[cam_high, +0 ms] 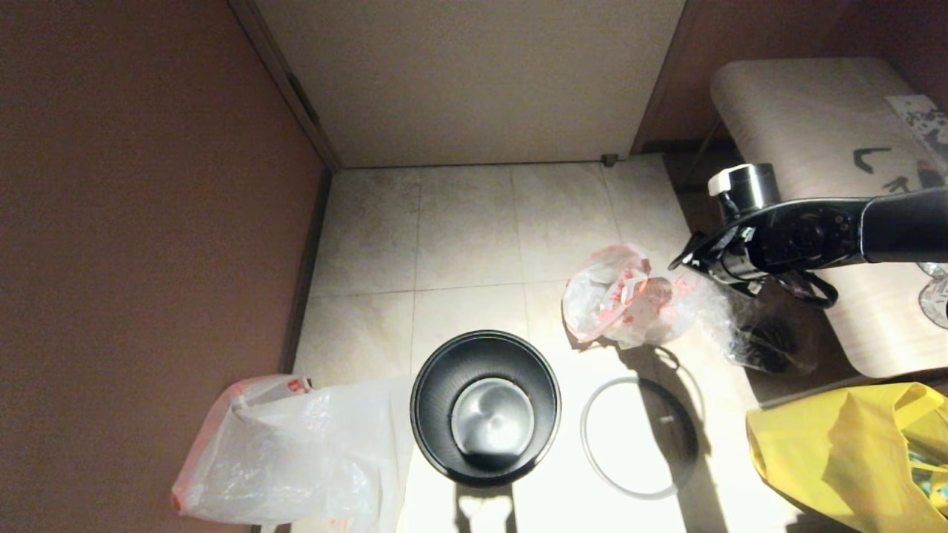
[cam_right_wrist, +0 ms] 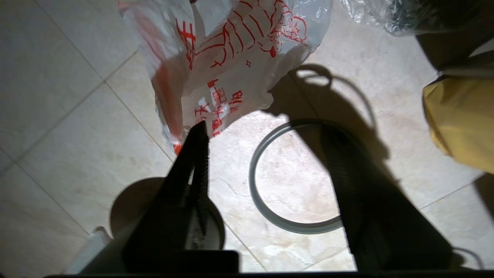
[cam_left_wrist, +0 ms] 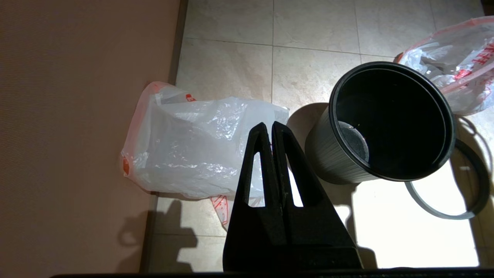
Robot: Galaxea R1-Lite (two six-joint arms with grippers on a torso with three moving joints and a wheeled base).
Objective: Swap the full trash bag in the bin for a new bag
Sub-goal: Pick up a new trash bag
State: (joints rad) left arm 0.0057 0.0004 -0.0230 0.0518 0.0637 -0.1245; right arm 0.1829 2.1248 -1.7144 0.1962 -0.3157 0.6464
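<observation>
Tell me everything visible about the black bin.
The bin is a small round black bucket, tapering downward, shiny dark inside and empty, with no liner. It stands upright on the tiled floor. Its grey hoop lies off it on the floor beside it. The crinkled new bag lies against its other side.

The bin (cam_high: 485, 407) is black plastic, glossy inside, ribbed outside. At its nine o'clock the new bag (cam_high: 296, 455) is thin, crinkled, shiny film; at one o'clock the full trash bag (cam_high: 622, 296) likewise. The floor (cam_high: 466, 222) is matt, mottled tile.
</observation>
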